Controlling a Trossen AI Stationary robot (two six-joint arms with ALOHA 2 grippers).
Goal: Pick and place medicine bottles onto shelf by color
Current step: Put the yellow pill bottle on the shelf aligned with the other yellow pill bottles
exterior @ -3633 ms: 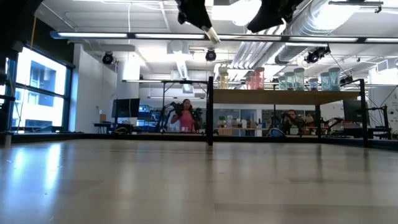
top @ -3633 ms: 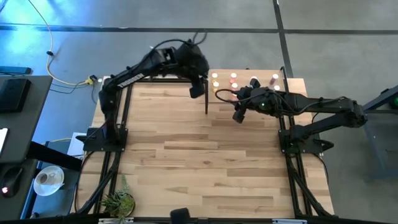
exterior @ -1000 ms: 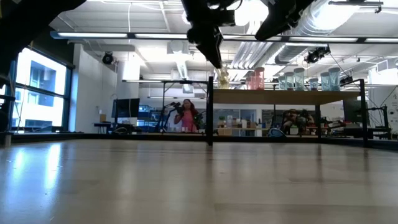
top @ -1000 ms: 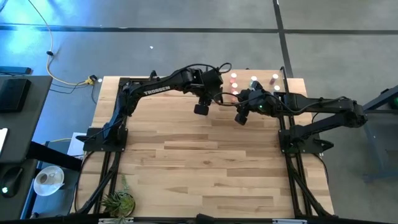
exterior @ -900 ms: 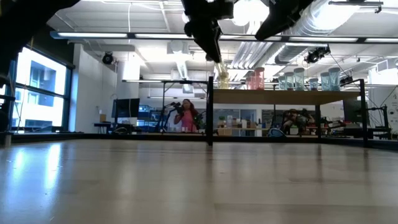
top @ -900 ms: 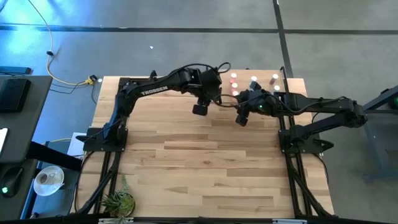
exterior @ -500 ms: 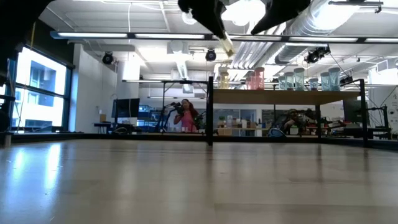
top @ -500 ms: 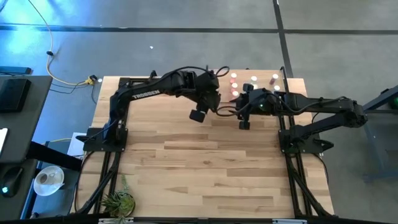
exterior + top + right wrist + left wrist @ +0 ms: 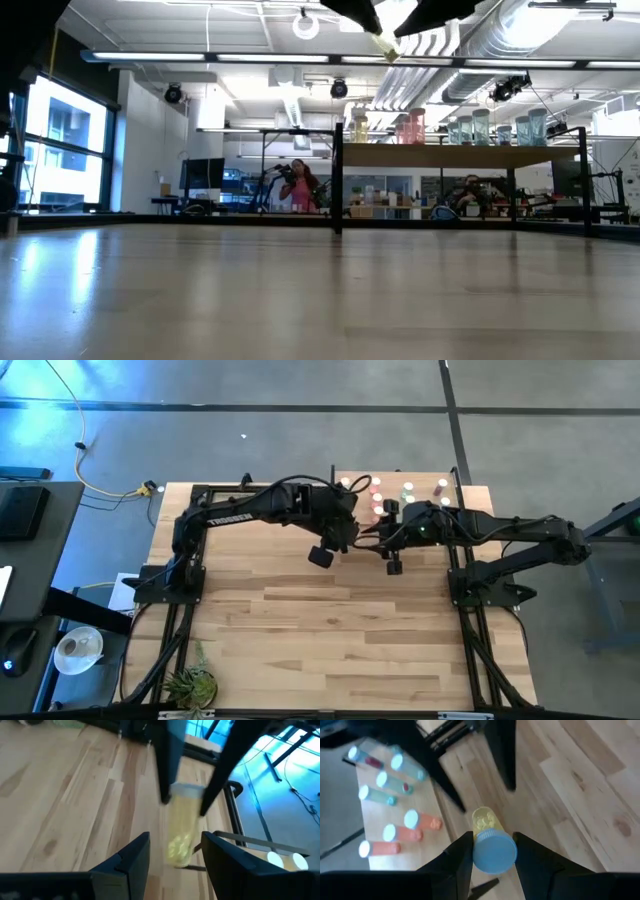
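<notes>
A yellow medicine bottle [image 9: 487, 827] with a white cap is in the air above the table's far middle, with my left gripper [image 9: 492, 840] shut on it. In the low view the yellow medicine bottle [image 9: 385, 42] slants down from the top of the picture. My right gripper [image 9: 176, 837] faces it, open, with its fingers on either side of the bottle's free bottom end [image 9: 176, 852] and gaps between. The other medicine bottles [image 9: 378, 493] stand on the shelf [image 9: 470, 495] at the far right: yellow, pink and teal ones. My left gripper pinches the bottle's cap end [image 9: 494, 854] between its two fingers. The fingers [image 9: 167, 767] slant down toward the right arm and lie along the bottle. The yellow body sticks out past the fingertips, tilted downward and lifted clear of table and shelf.
The shelf [image 9: 450, 155] stands on dark posts [image 9: 338, 180] above the far right of the wooden table [image 9: 320, 630]. Teal bottles [image 9: 385, 797] and pink ones [image 9: 402, 834] stand in rows on it. A small plant [image 9: 190, 685] sits at the near left corner.
My left gripper has carried the yellow bottle away from the shelf, down and toward the table's near edge, until it hangs in front of my right gripper. My right gripper has rolled about its own axis and kept its place. Neither has opened or shut.
</notes>
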